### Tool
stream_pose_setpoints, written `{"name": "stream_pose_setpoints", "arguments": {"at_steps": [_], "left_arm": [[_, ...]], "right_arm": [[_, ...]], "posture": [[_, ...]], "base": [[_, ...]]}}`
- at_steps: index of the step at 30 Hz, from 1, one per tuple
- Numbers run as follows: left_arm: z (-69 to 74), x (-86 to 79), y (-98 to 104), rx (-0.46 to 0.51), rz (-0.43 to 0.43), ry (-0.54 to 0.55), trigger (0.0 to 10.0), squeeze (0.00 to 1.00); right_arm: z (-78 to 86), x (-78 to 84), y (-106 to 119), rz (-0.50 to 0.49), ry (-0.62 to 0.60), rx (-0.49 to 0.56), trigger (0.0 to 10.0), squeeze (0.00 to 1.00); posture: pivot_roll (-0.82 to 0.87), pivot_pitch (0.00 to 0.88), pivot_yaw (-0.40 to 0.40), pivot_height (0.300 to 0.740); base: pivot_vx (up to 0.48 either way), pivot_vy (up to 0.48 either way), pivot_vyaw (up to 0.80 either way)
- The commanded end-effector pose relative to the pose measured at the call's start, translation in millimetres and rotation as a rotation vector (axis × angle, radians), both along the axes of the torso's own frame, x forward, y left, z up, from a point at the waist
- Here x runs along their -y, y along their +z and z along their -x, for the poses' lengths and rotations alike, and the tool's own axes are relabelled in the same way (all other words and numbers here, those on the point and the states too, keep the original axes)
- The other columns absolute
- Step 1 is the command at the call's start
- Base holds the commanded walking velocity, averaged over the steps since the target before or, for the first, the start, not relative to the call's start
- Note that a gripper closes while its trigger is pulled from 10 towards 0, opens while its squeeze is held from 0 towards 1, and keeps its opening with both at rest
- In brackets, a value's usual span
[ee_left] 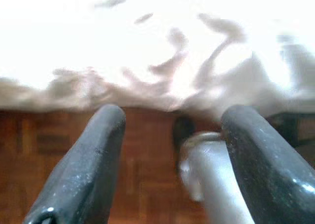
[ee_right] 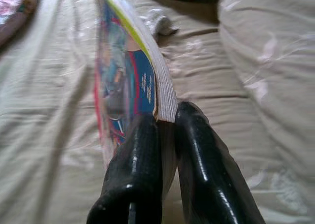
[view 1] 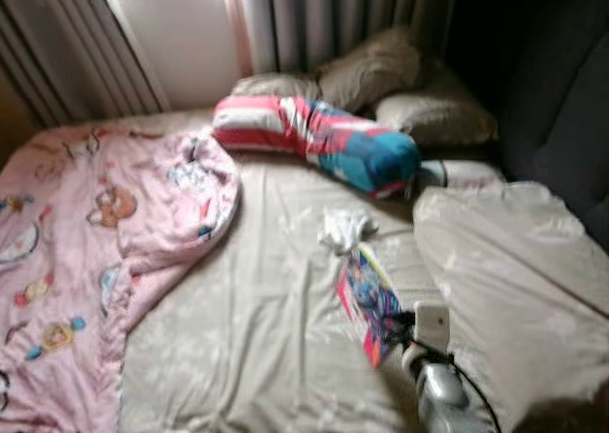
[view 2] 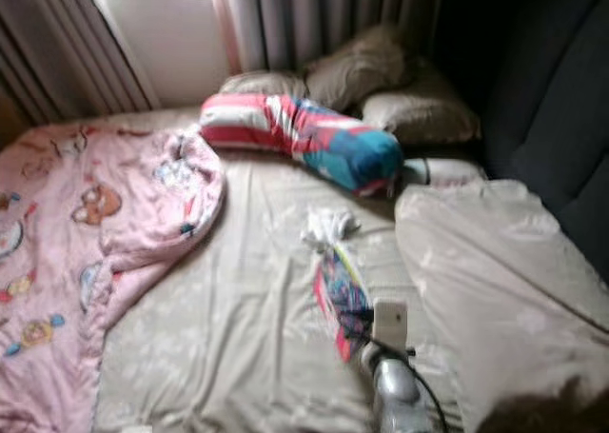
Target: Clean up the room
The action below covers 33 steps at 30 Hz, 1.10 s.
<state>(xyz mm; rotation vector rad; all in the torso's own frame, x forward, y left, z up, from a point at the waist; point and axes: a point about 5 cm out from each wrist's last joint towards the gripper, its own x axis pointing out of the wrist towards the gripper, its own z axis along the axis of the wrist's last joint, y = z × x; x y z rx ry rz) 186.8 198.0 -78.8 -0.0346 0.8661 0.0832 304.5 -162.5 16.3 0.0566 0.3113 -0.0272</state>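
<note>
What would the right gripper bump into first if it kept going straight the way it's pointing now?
Probably the crumpled white cloth lying past the colourful book that the right gripper clamps; depth is uncertain, so it might pass above.

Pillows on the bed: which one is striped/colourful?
The long bolster pillow with red, white and blue stripes, lying across the bed in front of the plain beige pillows by the curtain.

A thin, glossy, brightly coloured picture book [ee_right: 129, 81] with a pink, blue and yellow cover is standing on edge over the beige bedsheet, lower right of centre in the eye views, pinched at its near corner. A crumpled white cloth [view 1: 344, 229] is lying just beyond it.
</note>
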Motion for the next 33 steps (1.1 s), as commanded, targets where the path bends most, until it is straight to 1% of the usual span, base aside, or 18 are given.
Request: {"name": "stream_pose_setpoints", "arguments": {"at_steps": [1, 10, 19, 21, 22, 24, 27, 33], "left_arm": [[16.8, -6.5, -7, -0.06, -0.009, 0.006, 10.0, 0.0], [17.0, -6.1, -8, -0.062, -0.007, 0.006, 10.0, 0.0], [17.1, -6.5, -8, -0.064, -0.007, 0.005, 10.0, 0.0], [17.1, -6.6, -8, -0.065, -0.008, 0.003, 10.0, 0.0], [17.1, -6.6, -8, -0.065, -0.008, 0.003, 10.0, 0.0], [17.3, -6.8, -8, -0.065, -0.008, 0.002, 10.0, 0.0], [17.5, -6.8, -8, -0.066, -0.009, 0.001, 10.0, 0.0], [18.0, -6.6, -8, -0.067, -0.011, 0.0, 10.0, 0.0]], "right_arm": [[-5.3, -4.1, 8, -0.01, -0.003, 0.043, 10.0, 0.0], [-6.5, -5.7, 10, -0.023, -0.004, 0.065, 10.0, 0.0], [-7.3, -11.7, 10, -0.024, 0.033, 0.057, 10.0, 0.0], [-7.1, -12.7, 9, -0.026, 0.037, 0.05, 10.0, 0.0], [-7.1, -12.7, 9, -0.026, 0.037, 0.05, 10.0, 0.0], [-6.9, -13.9, 9, -0.031, 0.041, 0.05, 10.0, 0.0], [-6.5, -14.8, 9, -0.033, 0.043, 0.049, 10.0, 0.0], [-6.2, -15.1, 8, -0.061, 0.03, 0.048, 10.0, 0.0]], "posture": [[0.02, 0.155, 0.044, 0.74], [0.02, 0.157, 0.042, 0.74], [0.02, 0.158, 0.043, 0.74], [0.02, 0.159, 0.045, 0.722], [0.02, 0.159, 0.045, 0.722], [0.02, 0.16, 0.047, 0.702], [0.02, 0.161, 0.048, 0.687], [0.02, 0.161, 0.049, 0.647]], "base": [[0.0, 0.0, 0.0], [0.0, 0.0, 0.0], [0.0, 0.0, 0.0], [0.0, 0.0, 0.0], [0.0, 0.0, 0.0], [0.0, 0.0, 0.0], [0.0, 0.0, 0.0], [0.0, 0.0, 0.0]]}}
